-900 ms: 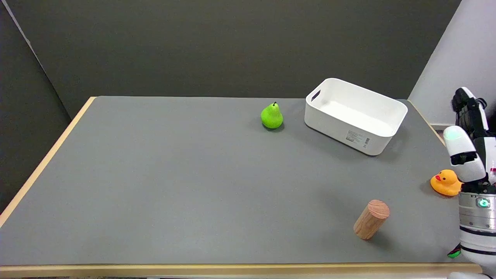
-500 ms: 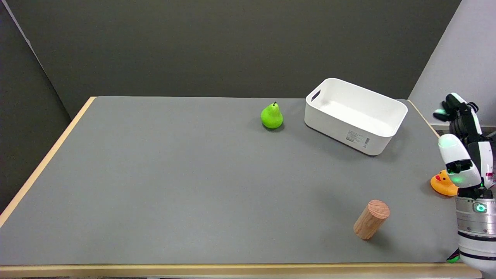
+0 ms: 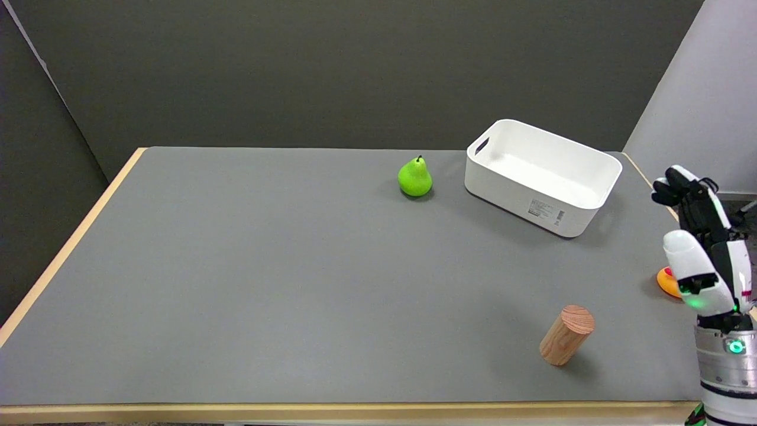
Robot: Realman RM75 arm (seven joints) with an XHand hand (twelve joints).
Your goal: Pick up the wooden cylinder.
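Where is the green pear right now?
In the head view, the green pear stands upright toward the table's far side, right of the middle, just left of the white bin.

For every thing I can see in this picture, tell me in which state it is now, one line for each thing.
Light wooden cylinder: standing tilted on the table, untouched.
Right hand: raised at the table's right edge, fingers apart, holding nothing.
Green pear: upright, left of the bin.
White plastic bin: upright, open on top, nothing inside.
Orange rubber duck: on the table, mostly hidden behind the hand.
Grey table: bears all four things.
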